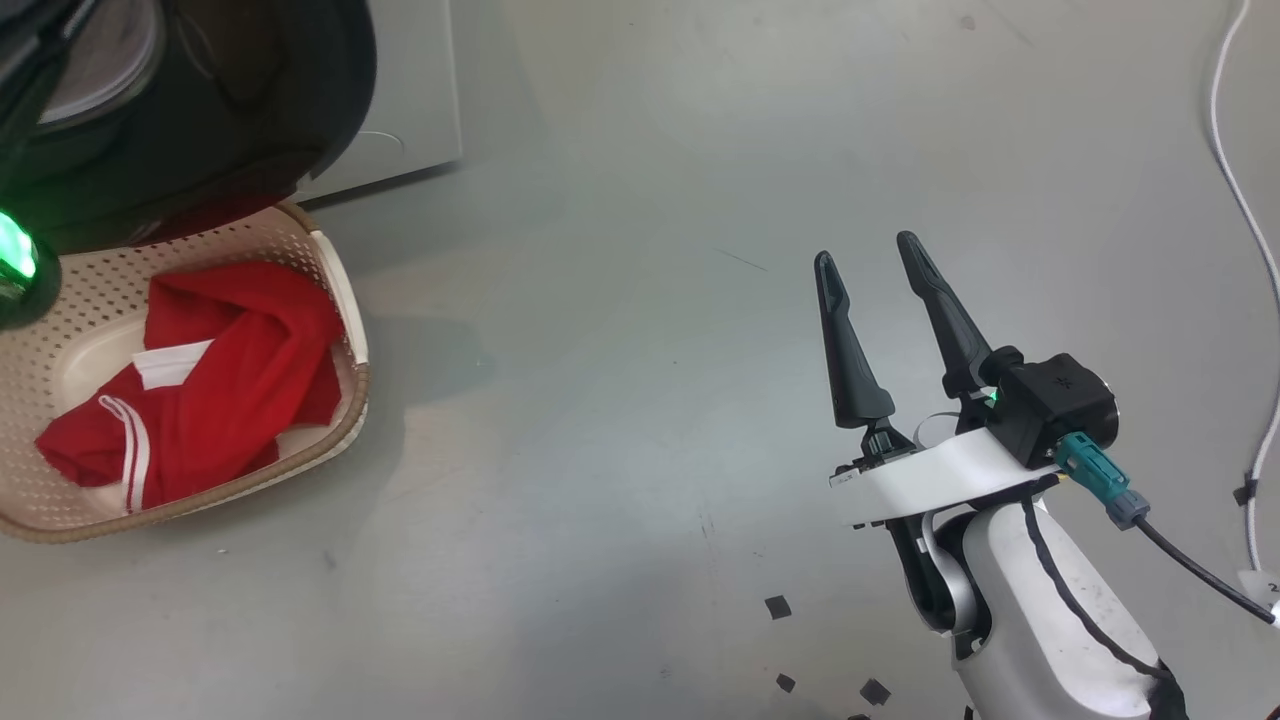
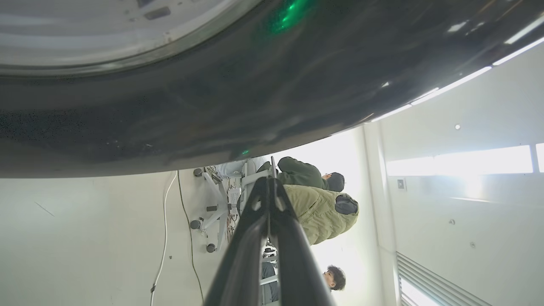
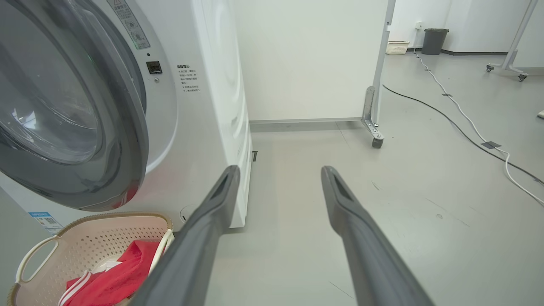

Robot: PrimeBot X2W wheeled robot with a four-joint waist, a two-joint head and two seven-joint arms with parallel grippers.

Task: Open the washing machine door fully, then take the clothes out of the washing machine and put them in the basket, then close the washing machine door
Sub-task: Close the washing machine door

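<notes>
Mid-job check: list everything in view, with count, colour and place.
washing machine: one, white, left of the right wrist view
washing machine door: one, black rim, clear glass, above the basket
basket: one, cream with brown rim, floor before the machine
clothes: red heap, white stripes, inside the basket; count unclear
cable: one, white, floor at the head view's right edge
partition: one, white, on casters beyond the machine
bin: one, dark, far wall
people: three, two in green jackets, background
left gripper: fingers shut, close by the door rim
right gripper: fingers open, empty, over bare floor
</notes>
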